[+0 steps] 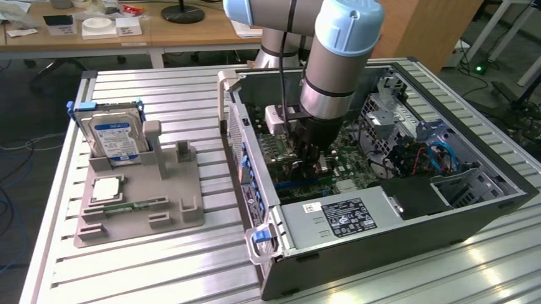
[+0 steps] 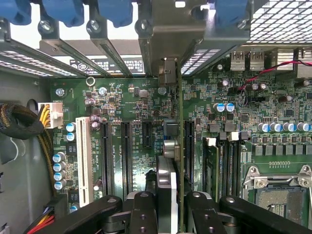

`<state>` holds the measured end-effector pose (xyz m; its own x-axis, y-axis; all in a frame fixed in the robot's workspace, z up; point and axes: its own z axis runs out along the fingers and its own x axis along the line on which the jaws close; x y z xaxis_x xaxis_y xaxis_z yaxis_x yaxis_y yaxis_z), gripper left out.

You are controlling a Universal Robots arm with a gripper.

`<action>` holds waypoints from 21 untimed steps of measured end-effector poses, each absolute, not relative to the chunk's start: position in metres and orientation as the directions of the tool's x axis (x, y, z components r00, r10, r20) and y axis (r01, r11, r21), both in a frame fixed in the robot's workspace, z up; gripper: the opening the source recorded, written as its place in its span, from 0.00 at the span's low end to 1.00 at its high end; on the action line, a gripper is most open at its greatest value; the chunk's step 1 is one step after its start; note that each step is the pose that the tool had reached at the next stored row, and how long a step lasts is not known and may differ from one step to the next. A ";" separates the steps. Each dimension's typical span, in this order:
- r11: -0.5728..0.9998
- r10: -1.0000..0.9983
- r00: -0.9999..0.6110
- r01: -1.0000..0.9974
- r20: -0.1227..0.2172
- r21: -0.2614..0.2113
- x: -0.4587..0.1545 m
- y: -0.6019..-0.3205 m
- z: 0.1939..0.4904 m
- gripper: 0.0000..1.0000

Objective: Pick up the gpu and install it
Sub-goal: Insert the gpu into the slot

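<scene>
So the arm is reaching down inside the open PC case (image 1: 473,202) right now, and the gripper (image 2: 168,204) is pinching the gpu (image 2: 179,161) edge-on between its fingers (image 2: 144,209), partway closed around the thin card. From the wrist view the card is hanging upright over the motherboard (image 2: 126,97), with its metal end bracket (image 2: 168,73) pointing at the rear slot openings and its lower edge sitting in the gap between two of the long black expansion slots (image 2: 126,151). Can't tell if it's touching the board yet. What I'm worrying about: it's looking like the edge is lining up beside a slot rather than over one, so pushing down could be jamming the connector into bare board or clipping those little capacitors (image 2: 59,170) nearby. The bracket could also be catching on the rear frame. And with such a thin grip, the card might be tilting or slipping between the pads under any pressure. The hard drive (image 1: 114,136) is sitting out on the gray holder (image 1: 139,209), well clear.
</scene>
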<state>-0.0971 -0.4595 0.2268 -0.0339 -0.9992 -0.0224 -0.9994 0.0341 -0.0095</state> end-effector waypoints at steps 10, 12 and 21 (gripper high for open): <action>0.034 -0.999 -0.034 -0.999 -0.022 -0.010 -0.097 -0.459 0.225 0.28; 0.034 -0.999 -0.034 -0.999 -0.022 -0.009 -0.097 -0.459 0.224 0.28; 0.034 -0.999 -0.034 -0.999 -0.023 -0.010 -0.102 -0.459 0.227 0.28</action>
